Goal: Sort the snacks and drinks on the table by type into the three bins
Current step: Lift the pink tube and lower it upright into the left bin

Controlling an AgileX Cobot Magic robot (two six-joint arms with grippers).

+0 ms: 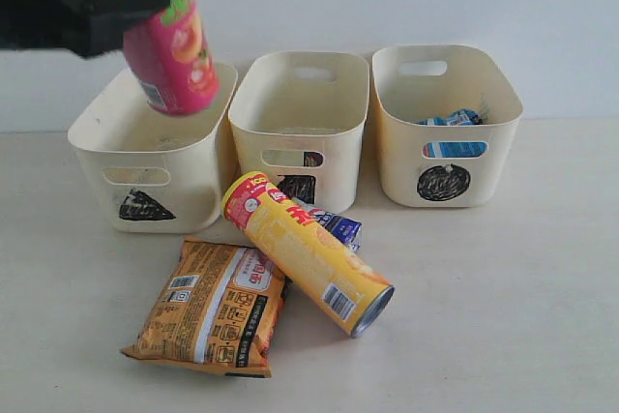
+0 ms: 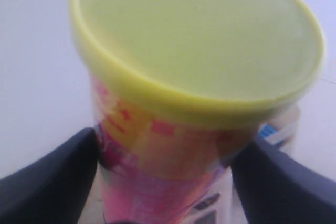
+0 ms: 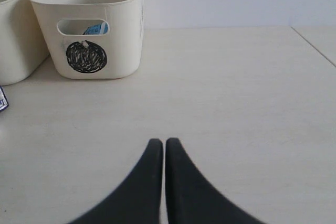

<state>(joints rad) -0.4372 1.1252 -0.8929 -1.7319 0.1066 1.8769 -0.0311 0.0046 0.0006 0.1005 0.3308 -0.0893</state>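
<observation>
My left gripper [image 2: 165,177] is pinching the tall pink cardboard chip tube [image 1: 174,50] up near its yellow-green lid [image 2: 199,40], over the cream plastic triangle-marked bin [image 1: 92,137] by the back-left corner of the pale beige table [image 1: 503,297], and I reckon it's light, stiff but slick and crushable, so squeeze gently.

table [image 1: 503,316]: matt, pale, faint wood grain | bins [image 1: 92,191]: smooth cream plastic, slight sheen | pink tube [image 1: 174,45]: glossy printed wrap | lid [image 2: 199,40]: smooth yellow-green plastic | orange-yellow tube [image 1: 305,250]: glossy, metal-looking end | orange packet [image 1: 213,307]: crinkled shiny film | right gripper [image 3: 164,142]: matt black, plastic-looking
</observation>
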